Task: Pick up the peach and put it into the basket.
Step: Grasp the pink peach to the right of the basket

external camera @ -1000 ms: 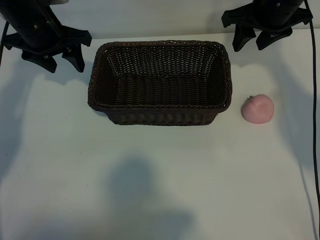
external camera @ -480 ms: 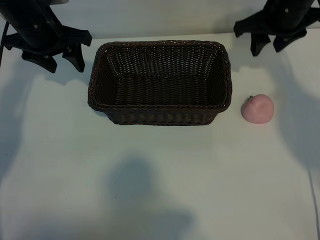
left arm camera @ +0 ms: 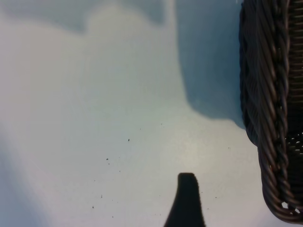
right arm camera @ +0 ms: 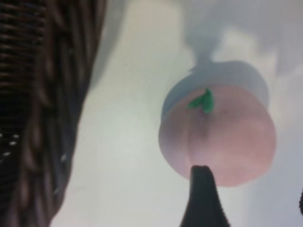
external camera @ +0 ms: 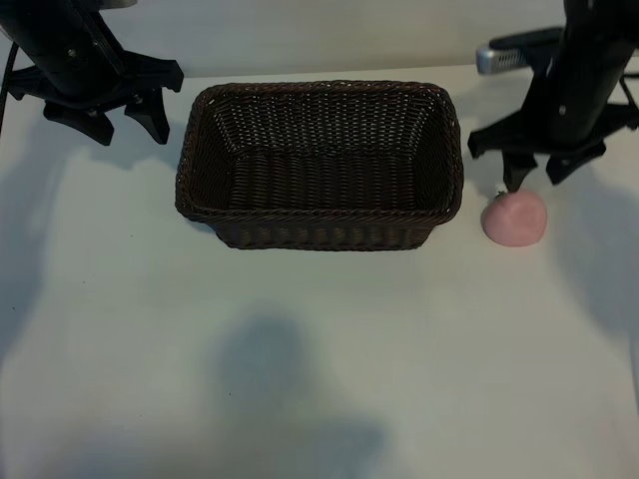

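The peach [external camera: 515,218], pale pink with a small green stem, lies on the white table just right of the basket [external camera: 319,88], a dark-brown woven one that holds nothing. My right gripper [external camera: 534,174] hangs open over the peach's far side, with its two fingers spread and nothing between them. In the right wrist view the peach [right arm camera: 222,142] sits just beyond one dark fingertip [right arm camera: 201,189], with the basket wall [right arm camera: 42,118] beside it. My left gripper [external camera: 128,128] stays parked, open, at the back left, beside the basket's far left corner.
The white table [external camera: 319,349] stretches wide in front of the basket, with soft shadows on it. The left wrist view shows one finger [left arm camera: 187,198] over bare table and the basket's braided rim [left arm camera: 274,118] close by.
My right arm has come forward from the back right corner and down to just above the peach. The peach, the basket and the left arm have not moved.
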You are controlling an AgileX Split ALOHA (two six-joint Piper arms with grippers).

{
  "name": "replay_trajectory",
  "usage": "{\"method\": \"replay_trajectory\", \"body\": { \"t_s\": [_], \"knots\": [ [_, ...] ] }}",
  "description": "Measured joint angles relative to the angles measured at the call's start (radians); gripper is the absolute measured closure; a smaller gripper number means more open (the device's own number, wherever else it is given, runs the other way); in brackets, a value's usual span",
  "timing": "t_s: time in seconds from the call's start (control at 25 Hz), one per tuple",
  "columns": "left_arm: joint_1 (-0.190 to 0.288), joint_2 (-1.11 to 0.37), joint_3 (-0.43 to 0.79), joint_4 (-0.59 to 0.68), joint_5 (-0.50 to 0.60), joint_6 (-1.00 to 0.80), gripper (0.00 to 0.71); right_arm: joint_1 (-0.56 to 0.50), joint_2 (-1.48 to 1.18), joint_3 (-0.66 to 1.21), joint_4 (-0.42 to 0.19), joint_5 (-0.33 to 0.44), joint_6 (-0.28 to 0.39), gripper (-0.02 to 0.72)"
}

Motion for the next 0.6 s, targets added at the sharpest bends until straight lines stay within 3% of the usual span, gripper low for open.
{"method": "replay_trajectory", "body": {
  "t_s": [0.24, 0.44, 0.52, 0.6],
  "knots": [
    [0.000, 0.000, 0.000, 0.000, -0.001, 0.000, 0.112, 0.000, 0.000, 0.111, 0.021, -0.145, -0.002, 0.220],
    [0.000, 0.000, 0.000, 0.000, -0.003, 0.000, 0.112, 0.000, 0.000, 0.119, 0.025, -0.198, -0.001, 0.230],
    [0.000, 0.000, 0.000, 0.000, -0.003, 0.000, 0.112, 0.000, 0.000, 0.121, 0.028, -0.206, -0.001, 0.258],
    [0.000, 0.000, 0.000, 0.000, -0.003, -0.006, 0.112, 0.000, 0.000, 0.131, 0.028, -0.212, -0.002, 0.332]
  ]
}}
